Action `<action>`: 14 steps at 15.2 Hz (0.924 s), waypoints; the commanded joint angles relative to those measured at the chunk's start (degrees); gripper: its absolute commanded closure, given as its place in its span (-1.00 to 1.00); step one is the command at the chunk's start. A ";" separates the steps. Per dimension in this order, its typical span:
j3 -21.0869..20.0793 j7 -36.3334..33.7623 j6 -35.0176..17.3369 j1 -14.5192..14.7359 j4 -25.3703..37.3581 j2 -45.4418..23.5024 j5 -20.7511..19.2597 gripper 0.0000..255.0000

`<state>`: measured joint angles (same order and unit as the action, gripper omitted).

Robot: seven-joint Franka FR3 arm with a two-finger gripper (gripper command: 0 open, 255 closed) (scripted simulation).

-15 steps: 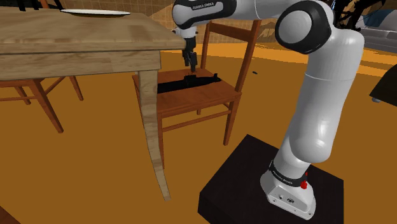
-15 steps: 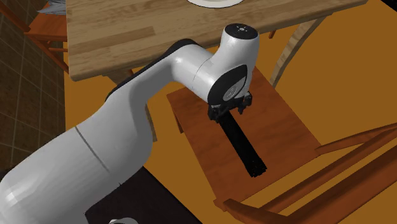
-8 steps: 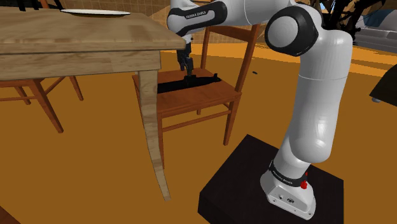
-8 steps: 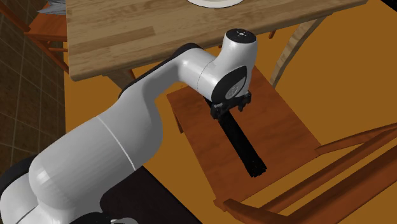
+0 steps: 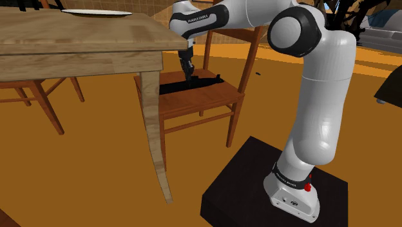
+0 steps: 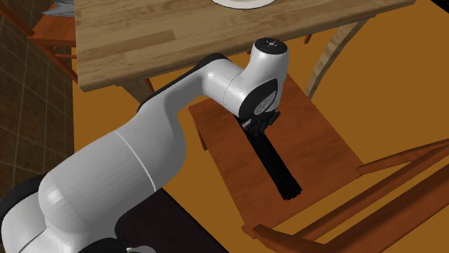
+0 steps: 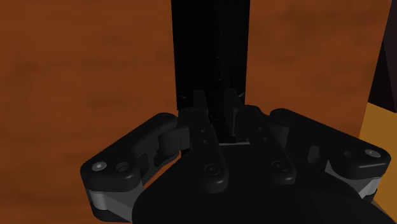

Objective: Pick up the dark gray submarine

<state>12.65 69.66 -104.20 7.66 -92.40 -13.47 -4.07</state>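
Observation:
The dark submarine (image 5: 207, 81) is a long black shape lying flat on the wooden chair seat (image 5: 201, 98). In the second exterior view the submarine (image 6: 278, 167) runs along the seat (image 6: 320, 144), its far end under the hand. My gripper (image 5: 191, 75) is down on it, beside the table's edge. In the wrist view the gripper (image 7: 219, 113) has its black fingers (image 7: 201, 109) drawn close together on a narrow raised part of the submarine (image 7: 212, 57). The gripper (image 6: 260, 127) is shut on it, and the submarine still rests on the seat.
A wooden table (image 5: 77, 39) stands just beside the chair, its leg (image 5: 154, 135) close to the seat. A white plate (image 5: 96, 13) lies on the tabletop (image 6: 158, 36). The chair's back rails (image 6: 374, 194) rise past the submarine's end away from the hand. My black stand (image 5: 245, 193) sits on the orange floor.
The hand has sunk a little onto the submarine, and the fingers, apart before, have closed on it. The submarine has not moved.

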 commanded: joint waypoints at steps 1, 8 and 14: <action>0.00 0.00 -0.03 0.00 -0.01 -0.03 0.00 1.00; 0.03 0.22 2.27 -0.01 2.06 0.22 -0.01 1.00; 0.08 0.67 6.91 -0.09 6.84 0.09 0.08 1.00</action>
<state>12.73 70.27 -98.18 7.57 -86.58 -13.31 -4.01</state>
